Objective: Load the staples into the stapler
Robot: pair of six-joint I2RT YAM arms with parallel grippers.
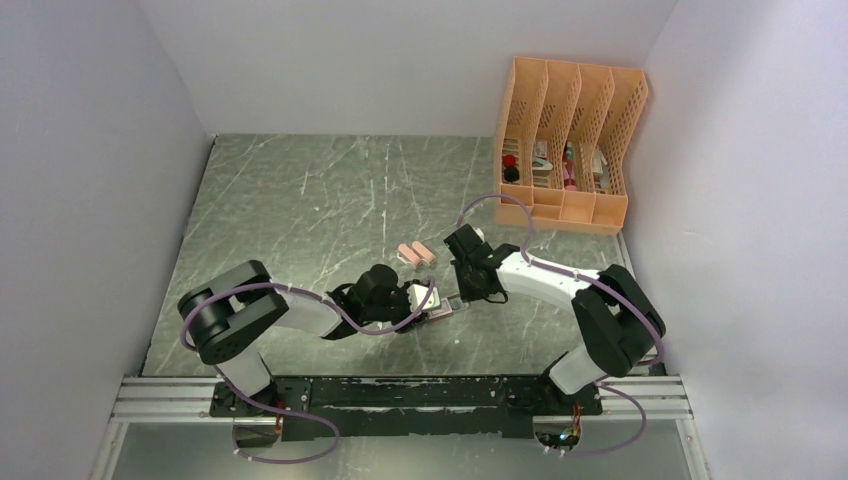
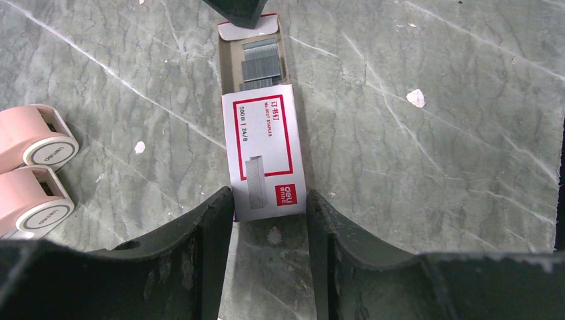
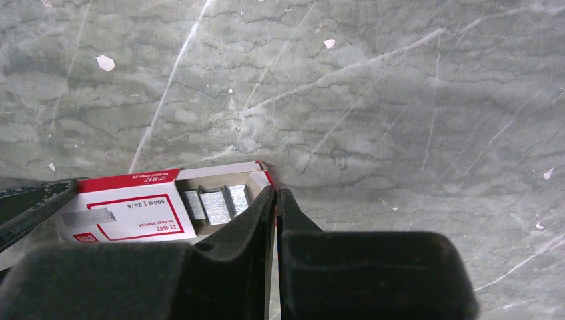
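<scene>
The staples' red-and-white box (image 2: 263,157) lies on the marble table between both grippers. Its greyish tray is slid partly out, showing silvery staple strips (image 2: 261,67). My left gripper (image 2: 270,200) is shut on the near end of the box sleeve, one finger on each side. My right gripper (image 3: 275,192) is shut on the end wall of the pulled-out tray, right beside the strips (image 3: 214,205). From above, the box (image 1: 440,310) sits between the left gripper (image 1: 425,305) and the right gripper (image 1: 462,298). Two salmon-pink mini staplers (image 1: 416,254) lie side by side just behind, untouched.
A peach mesh file organizer (image 1: 570,150) with small items in it stands at the back right. In the left wrist view the pink staplers (image 2: 36,137) lie to the left of the box. White walls enclose the table on three sides.
</scene>
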